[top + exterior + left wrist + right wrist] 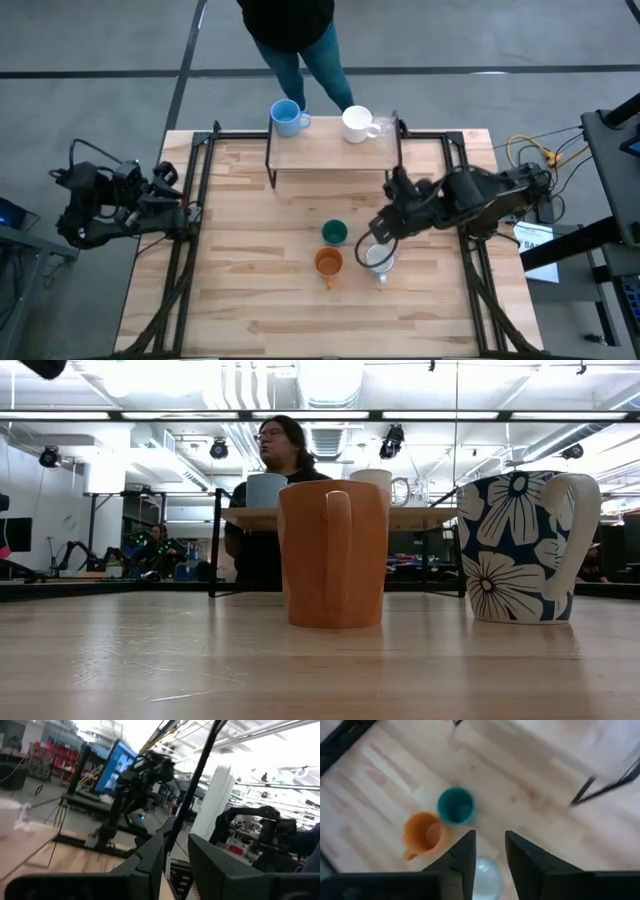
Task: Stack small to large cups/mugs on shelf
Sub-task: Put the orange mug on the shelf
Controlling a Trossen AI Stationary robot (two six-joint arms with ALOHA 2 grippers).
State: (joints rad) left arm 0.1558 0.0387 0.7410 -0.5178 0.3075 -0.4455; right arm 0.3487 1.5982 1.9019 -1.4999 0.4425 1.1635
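Hovering over the desk (250,290), the right jaws sit well above a white mug w/ dark blue flowers (378,258), on the end of the right arm (460,195), which reaches in from the desk's right side. We see those jaws parted a little, a narrow gap btwn them & nothing pinched. In the right wrist view the mug's rim shows straight below that gap.

The flowered mug stands upright on the desk. Just beside it, to its left in the high view, is an orange mug (329,263), also upright, handle pointing to the near edge. A dark green cup (334,233) stands just behind the orange one, twd the shelf. We can't tell if the green & orange ones touch.

Farther out, the shelf (320,155) runs along the far edge of the desk. On it: a light blue mug (287,117) at its left end, a white mug (357,123) nearer its right end, & a clear glass (388,128) just right of the white mug. The blue mug is well apart from the other two.

The left arm (110,205) waits at the desk's left edge, off the work area. The left jaws are open w/ nothing btwn them.

A person (295,30) in a dark top & blue trousers stands behind the shelf.
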